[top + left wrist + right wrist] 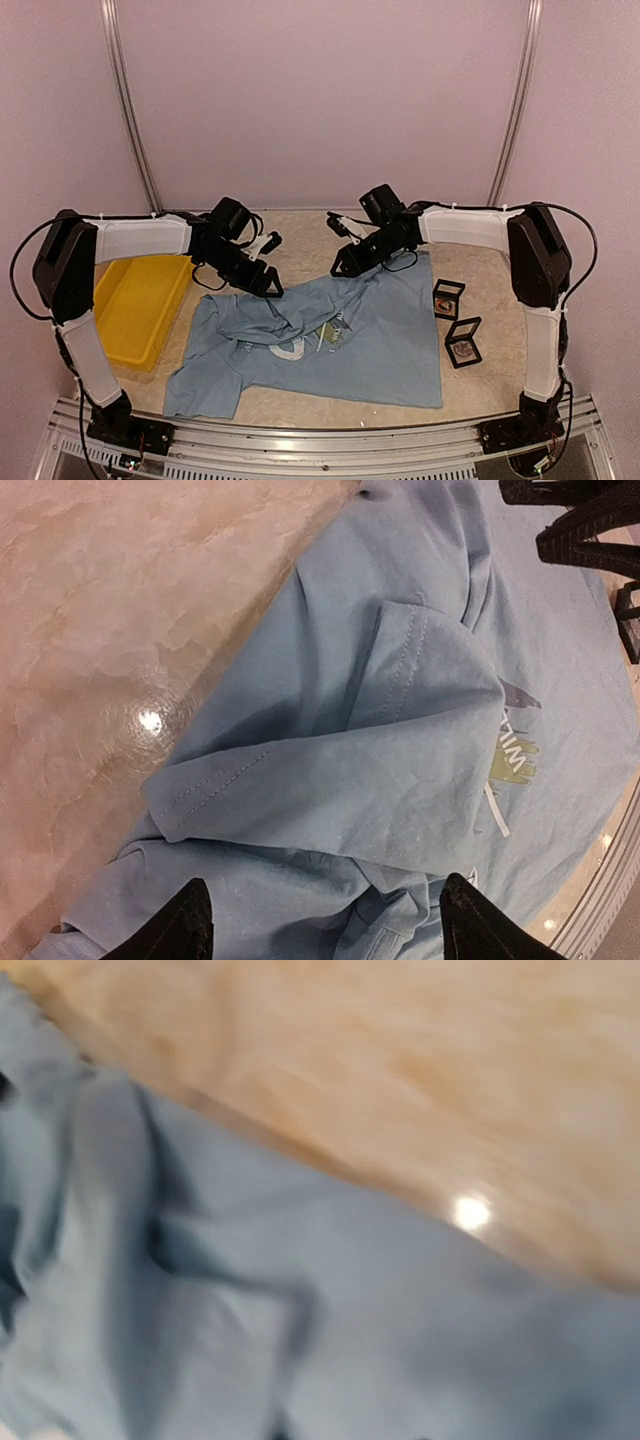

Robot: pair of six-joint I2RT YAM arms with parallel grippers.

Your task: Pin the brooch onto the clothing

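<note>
Top external view: the clothing lies rumpled near the front edge of the surface, the left pincer spread wide and empty above its far-left folds, the right pincer at its far edge with its grip impossible to tell, open room beyond both.

T-shirt matt cloth; table glossy marble-look surf.; bin smooth plastic.

White lettering on the crumpled T-shirt is partly hidden and unreadable.
</note>
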